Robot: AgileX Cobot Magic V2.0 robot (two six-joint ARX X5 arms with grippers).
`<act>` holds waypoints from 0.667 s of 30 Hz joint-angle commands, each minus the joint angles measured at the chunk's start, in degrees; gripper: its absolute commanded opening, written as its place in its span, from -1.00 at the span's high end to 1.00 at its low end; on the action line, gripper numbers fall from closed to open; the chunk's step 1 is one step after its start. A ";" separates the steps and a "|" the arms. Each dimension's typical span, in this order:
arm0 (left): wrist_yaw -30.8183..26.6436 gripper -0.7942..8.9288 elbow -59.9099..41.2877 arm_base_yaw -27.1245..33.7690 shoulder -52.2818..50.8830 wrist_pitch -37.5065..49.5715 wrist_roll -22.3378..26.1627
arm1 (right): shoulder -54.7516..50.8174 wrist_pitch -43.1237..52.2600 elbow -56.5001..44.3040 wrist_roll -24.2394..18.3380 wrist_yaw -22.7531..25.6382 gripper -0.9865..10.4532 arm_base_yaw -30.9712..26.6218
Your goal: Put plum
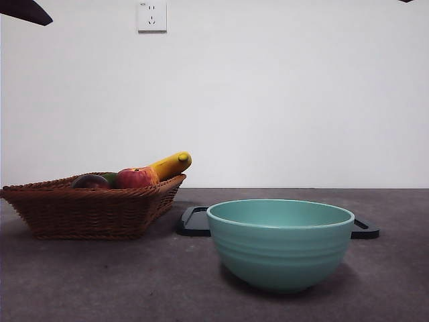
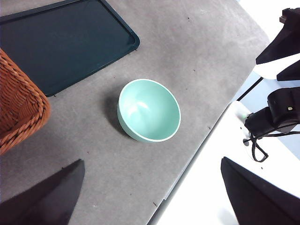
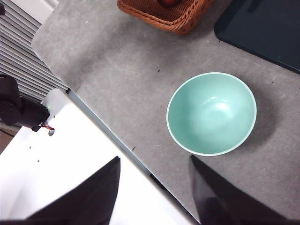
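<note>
The plum [image 1: 90, 181] is a dark maroon fruit lying in the wicker basket [image 1: 87, 211] at the left of the front view, beside a green fruit [image 1: 110, 178], a red-yellow apple [image 1: 136, 178] and a banana [image 1: 171, 164]. The right wrist view shows part of the plum. My left gripper [image 2: 150, 201] hangs open high over the table's near edge, with the teal bowl [image 2: 149, 110] far below it. My right gripper [image 3: 154, 197] is also open and high, with the bowl [image 3: 212, 112] below it. Both hold nothing.
The teal bowl [image 1: 280, 241] stands empty at the front middle. A dark flat tray [image 1: 194, 221] lies behind it. The basket [image 3: 164, 11] sits to the bowl's left. Black arm tips show at the top corners [image 1: 23, 10].
</note>
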 commanded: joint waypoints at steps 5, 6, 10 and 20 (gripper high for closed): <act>0.52 0.74 1.01 -0.17 0.35 0.61 0.13 | 0.33 0.39 0.92 -2.01 0.09 0.82 0.35; 0.52 0.84 1.01 -0.17 0.35 0.74 0.15 | 0.33 0.50 0.92 -1.99 0.09 0.82 0.35; 0.52 0.82 1.01 -0.17 0.35 0.72 0.20 | 0.33 1.18 0.92 -1.97 0.07 0.82 0.35; 0.52 0.82 1.01 -0.17 0.31 0.72 0.15 | 0.33 1.20 0.92 -1.97 -0.02 0.82 0.35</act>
